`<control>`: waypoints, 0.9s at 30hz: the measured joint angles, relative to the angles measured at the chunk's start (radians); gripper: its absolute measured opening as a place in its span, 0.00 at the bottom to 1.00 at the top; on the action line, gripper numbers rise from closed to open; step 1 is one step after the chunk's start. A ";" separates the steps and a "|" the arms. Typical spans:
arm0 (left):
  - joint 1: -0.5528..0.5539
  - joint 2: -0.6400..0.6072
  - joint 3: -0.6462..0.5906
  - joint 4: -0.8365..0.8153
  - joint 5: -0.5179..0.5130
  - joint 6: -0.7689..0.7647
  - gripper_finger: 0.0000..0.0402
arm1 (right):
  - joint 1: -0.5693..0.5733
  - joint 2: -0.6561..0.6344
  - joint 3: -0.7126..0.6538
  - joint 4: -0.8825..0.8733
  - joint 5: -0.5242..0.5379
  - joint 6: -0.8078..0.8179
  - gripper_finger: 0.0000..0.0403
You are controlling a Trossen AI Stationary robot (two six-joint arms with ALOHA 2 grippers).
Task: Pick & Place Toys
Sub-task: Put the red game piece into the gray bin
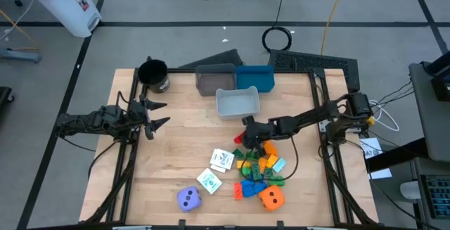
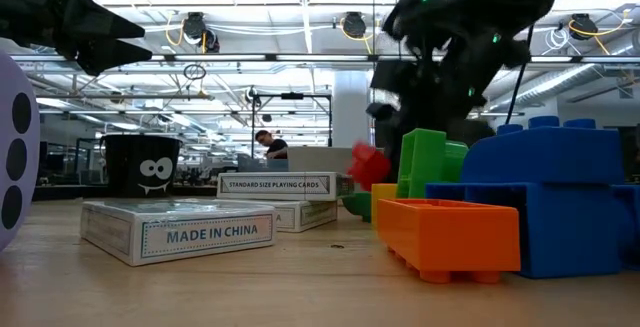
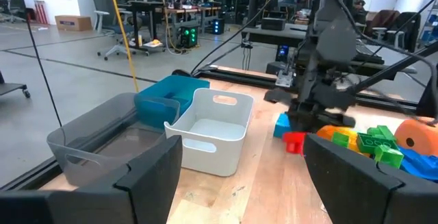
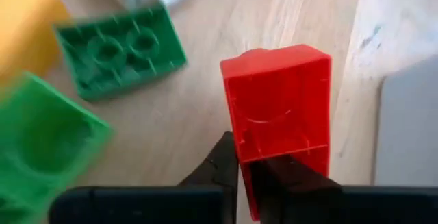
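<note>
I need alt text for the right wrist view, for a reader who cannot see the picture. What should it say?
The right gripper is shut on a red block, held above the pale wooden table. A flat green block lies on the table farther off, with another green block and part of a yellow block at the picture's edge.

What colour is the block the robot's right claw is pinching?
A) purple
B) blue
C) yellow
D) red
D: the right gripper is shut on a red block, seen close up in the right wrist view and lifted above the wooden table near the toy pile.
</note>
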 joint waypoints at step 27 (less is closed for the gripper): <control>0.000 0.000 0.000 0.000 0.000 0.000 0.77 | -0.292 -0.293 -0.001 0.237 -1.258 0.386 0.02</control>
